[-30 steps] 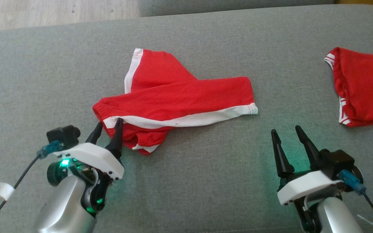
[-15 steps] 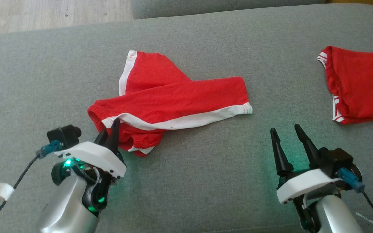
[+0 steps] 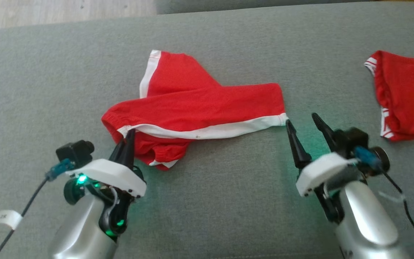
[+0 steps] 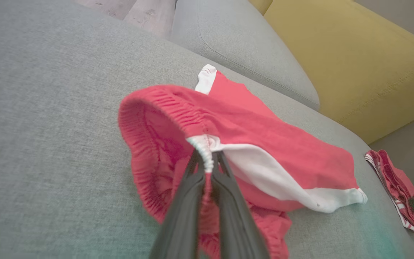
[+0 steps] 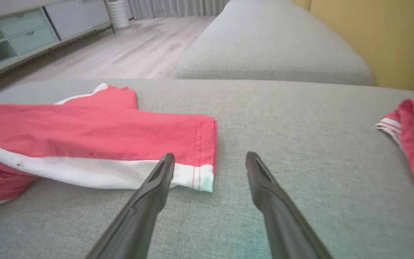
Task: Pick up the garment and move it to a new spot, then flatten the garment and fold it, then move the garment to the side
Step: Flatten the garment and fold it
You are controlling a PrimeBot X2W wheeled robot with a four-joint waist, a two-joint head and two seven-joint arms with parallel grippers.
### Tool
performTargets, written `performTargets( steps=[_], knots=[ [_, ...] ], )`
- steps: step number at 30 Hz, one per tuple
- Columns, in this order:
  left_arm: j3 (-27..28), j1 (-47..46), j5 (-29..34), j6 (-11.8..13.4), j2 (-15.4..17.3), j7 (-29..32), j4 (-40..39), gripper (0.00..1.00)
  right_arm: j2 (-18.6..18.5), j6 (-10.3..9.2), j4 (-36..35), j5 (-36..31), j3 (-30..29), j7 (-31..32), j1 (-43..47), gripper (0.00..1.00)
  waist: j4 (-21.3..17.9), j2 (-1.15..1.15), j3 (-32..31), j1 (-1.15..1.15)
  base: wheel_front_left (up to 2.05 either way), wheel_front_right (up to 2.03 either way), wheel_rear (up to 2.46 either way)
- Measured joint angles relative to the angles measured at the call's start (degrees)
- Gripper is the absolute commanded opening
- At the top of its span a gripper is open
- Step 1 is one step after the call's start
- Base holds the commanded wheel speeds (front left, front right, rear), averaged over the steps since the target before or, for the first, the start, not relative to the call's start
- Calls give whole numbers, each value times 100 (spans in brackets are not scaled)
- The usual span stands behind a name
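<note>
Left pincer (image 3: 130,133) clamped on the red shorts (image 3: 199,104); right pincer (image 3: 301,119) wide beside the leg hem.
On the grey cushion (image 3: 49,90), the left pincer's fingers are pressed together on the waistband, right where the white side stripe ends. The shorts lie rumpled mid-cushion, one leg stretched out to the right, the other pointing away. The right pincer is spread and holds nothing, with one fingertip just beside the white hem. Well apart, further right, lies a second red garment (image 3: 408,93).
</note>
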Motion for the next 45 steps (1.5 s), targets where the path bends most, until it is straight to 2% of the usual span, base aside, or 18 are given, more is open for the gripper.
performTargets(
  steps=[4, 14, 22, 30, 31, 32, 33, 34, 39, 41, 42, 45],
  knots=[
    [-94, 2, 52, 1, -112, -58, -29, 0, -5, 0, 586, -130, 112, 201, -404, 100, 121, 0, 72, 0, 0, 0, 0],
    [-156, -3, 99, 30, -152, -127, -119, 0, -41, 0, 1801, -110, 269, 158, -1032, 100, 239, 0, 252, 0, 0, 0, 0],
    [-155, -7, 99, 38, -138, -130, -125, 0, -51, 0, 2165, 135, 690, -221, -1353, 100, 199, 0, 295, 0, 0, 0, 0],
    [-155, -8, 98, 41, -118, -131, -141, 0, -54, 0, 2342, 460, 1059, -287, -1432, 100, 167, 0, 316, 0, 0, 0, 0],
    [-155, -9, 98, 41, -115, -133, -142, 0, -55, 0, 2364, 488, 1084, -297, -1476, 95, 168, 0, 320, 0, 0, 0, 0],
    [-155, -10, 98, 41, -113, -159, -142, 0, -54, 0, 2374, 490, 1104, -344, -1517, 76, 170, 0, 324, 0, 0, 0, 0],
    [-155, -12, 98, 41, -111, -177, -142, 0, -54, 0, 2397, 499, 1124, -375, -1560, 49, 172, 0, 327, 0, 0, 0, 0],
    [-155, -13, 98, 41, -108, -178, -142, 0, -55, 0, 2407, 530, 1144, -417, -1592, 42, 174, 0, 328, 0, 0, 0, 0],
    [-156, -13, 97, 66, -100, -179, -143, 0, -55, 0, 2435, 606, 1256, -568, -1629, 28, 174, 0, 320, 0, 0, 0, 0],
    [-155, -13, 96, 81, -89, -179, -147, 0, -55, 0, 2430, 647, 1279, -589, -1630, 7, 166, 0, 313, 0, 0, 0, 0],
    [-156, -13, 96, 81, -82, -179, -147, 0, -55, 0, 2429, 664, 1293, -590, -1630, 0, 161, 0, 309, 0, 0, 0, 0],
    [-155, -13, 91, 81, -74, -200, -152, 0, -55, 0, 2426, 698, 1328, -591, -1630, 0, 142, 0, 299, 0, 0, 0, 0]
  ],
)
